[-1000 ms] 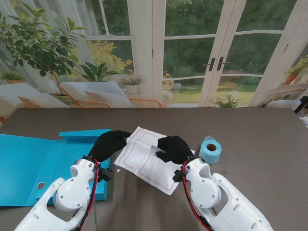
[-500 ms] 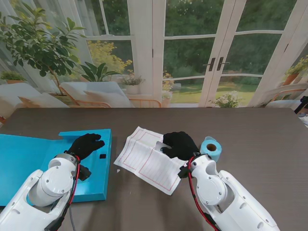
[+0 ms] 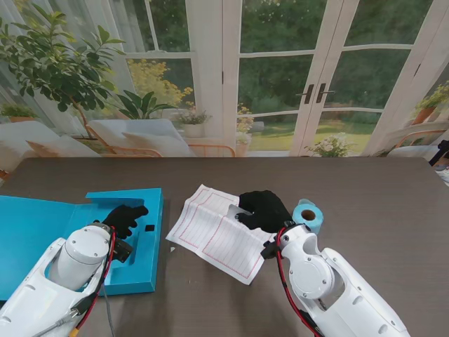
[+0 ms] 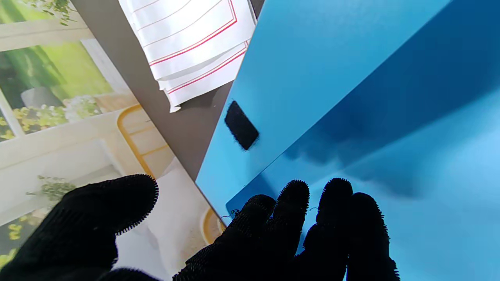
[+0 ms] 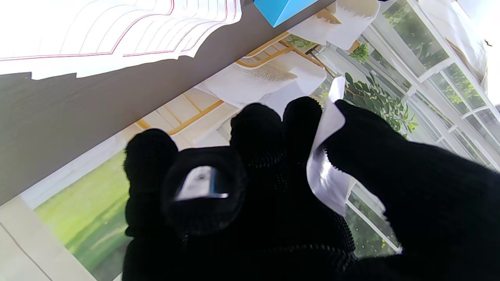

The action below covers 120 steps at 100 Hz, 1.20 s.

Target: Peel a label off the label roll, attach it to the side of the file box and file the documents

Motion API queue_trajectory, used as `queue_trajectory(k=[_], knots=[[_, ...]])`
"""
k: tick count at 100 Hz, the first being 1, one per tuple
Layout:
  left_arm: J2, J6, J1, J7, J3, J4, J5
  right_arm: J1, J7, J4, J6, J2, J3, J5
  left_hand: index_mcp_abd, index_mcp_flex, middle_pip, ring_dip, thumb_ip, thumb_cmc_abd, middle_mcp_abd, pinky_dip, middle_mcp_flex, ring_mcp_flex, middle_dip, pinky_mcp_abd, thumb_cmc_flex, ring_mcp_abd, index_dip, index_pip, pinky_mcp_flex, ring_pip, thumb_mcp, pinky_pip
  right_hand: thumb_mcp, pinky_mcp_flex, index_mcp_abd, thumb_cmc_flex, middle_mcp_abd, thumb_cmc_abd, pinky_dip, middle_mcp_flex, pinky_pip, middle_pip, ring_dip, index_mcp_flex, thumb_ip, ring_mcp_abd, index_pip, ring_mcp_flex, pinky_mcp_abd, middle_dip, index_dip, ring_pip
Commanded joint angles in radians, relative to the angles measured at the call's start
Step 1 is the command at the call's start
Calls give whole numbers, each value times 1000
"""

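The blue file box (image 3: 42, 235) lies open on the left of the table, a black fastening patch (image 4: 241, 125) on its flap. My left hand (image 3: 125, 219) hovers over the box's right part with thumb and fingers (image 4: 312, 218) apart and nothing in it. White ruled documents (image 3: 214, 235) lie in a loose stack at the middle. My right hand (image 3: 261, 209) hangs over their far right corner. In the right wrist view it is pinching a white label (image 5: 326, 171) between thumb and fingers. Just right of that hand stands the blue label roll (image 3: 309, 213).
The dark table (image 3: 379, 203) runs wide to the right and far side. A small white scrap (image 3: 170, 248) lies between box and documents. Glass doors and plants stand beyond the far edge.
My left hand left the documents' left edge, swung left over the file box and then drew back a little toward me. The right hand shifted slightly right and away, still pinching.
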Motion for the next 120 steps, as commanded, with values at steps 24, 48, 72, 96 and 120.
queue_trajectory(k=[24, 48, 72, 96, 120], knots=[[-37, 34, -35, 32, 8, 76, -88, -14, 27, -18, 5, 2, -2, 1, 45, 102, 58, 61, 17, -8, 24, 27, 157, 114, 115, 48, 37, 67, 47, 85, 104, 165, 22, 195, 74, 330, -6, 3, 56, -7, 29, 68, -6, -9, -3, -10, -14, -40, 21, 11, 9, 14, 12, 3], [-51, 51, -79, 45, 24, 144, -132, -18, 26, -25, 12, 0, -6, 8, 34, 204, 192, 95, 86, -64, -8, 74, 277, 242, 239, 106, 100, 66, 111, 200, 234, 295, 49, 251, 73, 328, -4, 2, 57, -4, 30, 66, -6, -9, -3, -12, -15, -38, 21, 11, 10, 14, 12, 4], [-69, 85, -135, 78, 64, 224, -135, -20, 27, -21, 10, 0, -5, 14, -12, 297, 420, 107, 177, -122, -83, 96, 426, 438, 335, 177, 170, 46, 220, 453, 449, 438, 93, 358, 73, 326, 1, 5, 60, -2, 31, 64, -6, -10, -5, -15, -16, -34, 21, 11, 11, 14, 11, 2], [-100, 112, -180, 147, 102, 299, -142, -17, 26, -13, 8, -1, -1, 21, -110, 281, 595, 134, 250, -276, -201, 19, 596, 628, 616, 197, 207, -14, 240, 949, 639, 633, 368, 502, 70, 321, -1, 7, 61, 0, 34, 62, -7, -9, -6, -17, -17, -31, 25, 11, 13, 14, 7, 1], [-123, 96, -187, 200, 108, 336, -179, -17, 24, -12, 10, -3, -3, 29, -138, 282, 660, 144, 339, -287, -243, 2, 649, 679, 677, 192, 249, -46, 278, 1110, 693, 696, 472, 550, 70, 317, 1, 8, 63, 1, 36, 59, -6, -10, -8, -17, -17, -29, 26, 10, 17, 14, 5, 0]])
